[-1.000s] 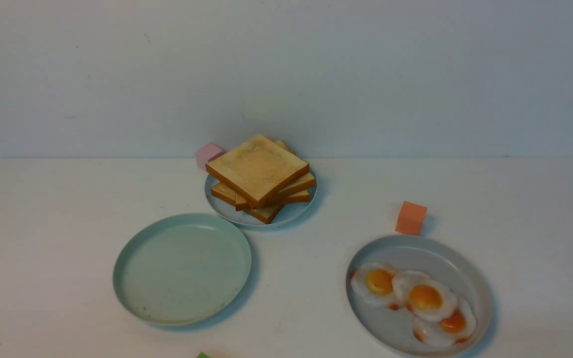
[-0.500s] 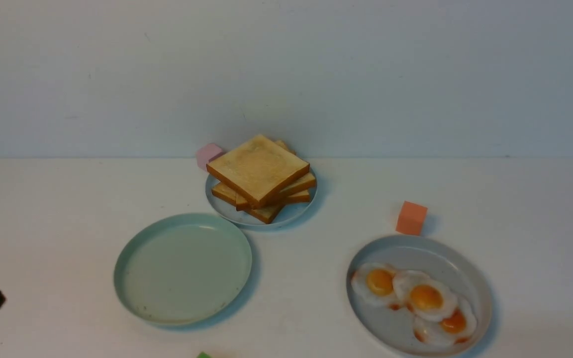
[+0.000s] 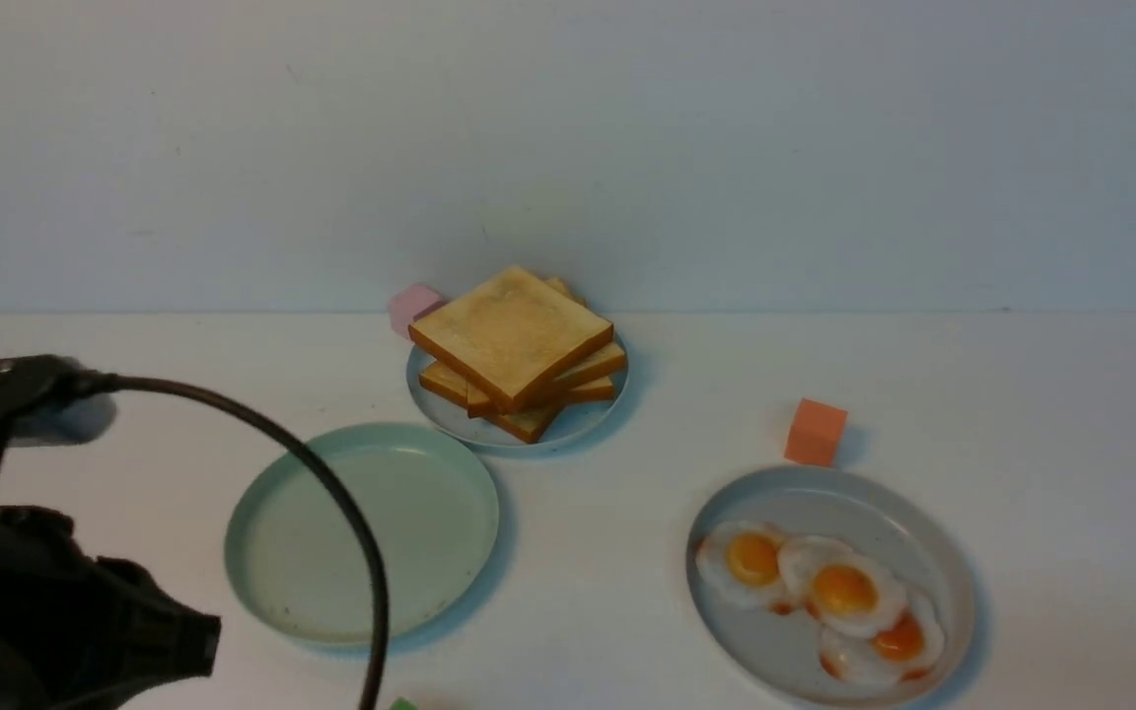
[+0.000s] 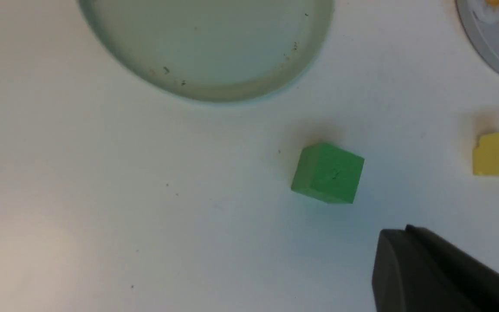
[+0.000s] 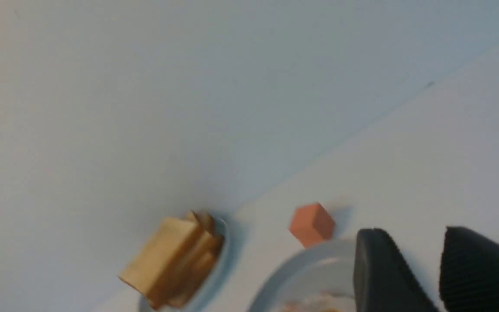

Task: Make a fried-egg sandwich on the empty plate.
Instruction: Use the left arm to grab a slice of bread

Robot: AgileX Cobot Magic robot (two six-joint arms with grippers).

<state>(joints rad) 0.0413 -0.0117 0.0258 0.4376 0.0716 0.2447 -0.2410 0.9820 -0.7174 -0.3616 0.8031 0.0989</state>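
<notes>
The empty plate point(image 3: 361, 532), pale mint green with dark specks, lies left of centre; its near rim point(image 4: 206, 93) shows in the left wrist view. No fried-egg sandwich is in view. A pile of toast slices point(image 3: 514, 345) sits on a small grey-blue plate point(image 3: 578, 422) behind it. Three fried eggs point(image 3: 839, 592) lie on a grey plate point(image 3: 943, 577) at the right. My left gripper point(image 4: 399, 232) hovers shut and empty over bare table near the mint plate; its arm point(image 3: 55, 621) fills the lower left. My right gripper point(image 5: 414, 236) is open and empty, in front of the egg plate point(image 5: 301, 268), outside the front view.
A green cube point(image 4: 328, 173) and a yellow block point(image 4: 498, 154) lie on the table in front of the mint plate. An orange cube point(image 3: 815, 432) stands behind the egg plate, a pink cube point(image 3: 413, 306) behind the toast. The left arm's cable point(image 3: 331, 493) arcs over the mint plate.
My left arm has come into the front view from the lower left corner and now stands large there, its cable arching over the mint plate. Plates and food have not moved.
</notes>
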